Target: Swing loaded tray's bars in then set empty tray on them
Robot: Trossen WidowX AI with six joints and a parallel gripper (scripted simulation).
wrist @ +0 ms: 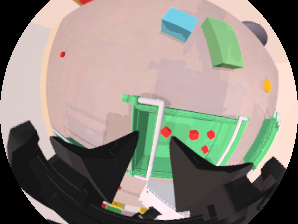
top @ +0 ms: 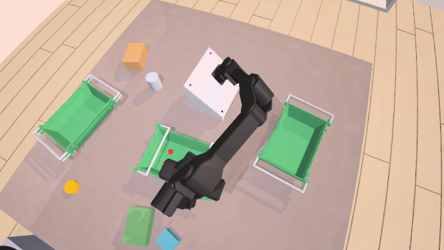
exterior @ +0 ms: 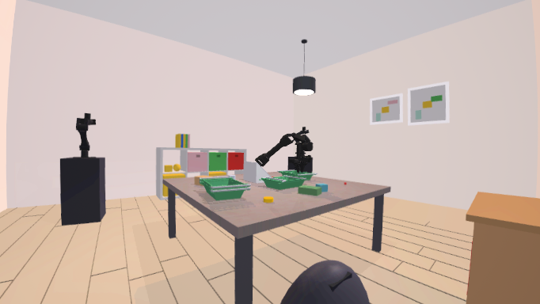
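Observation:
The loaded green tray stands mid-table with small red blocks inside. One wire bar lies inward across its top; the other bar also lies inside its end, partly hidden by the arm in the top view. An empty green tray stands at the right, both bars swung out. Another empty green tray stands at the left, bars also out. My gripper is partly open and empty, above the loaded tray.
The white sloped wedge stands beside the loaded tray. An orange block, a pale cylinder, a yellow disc, a green block and a blue block are on the table. A red block lies apart.

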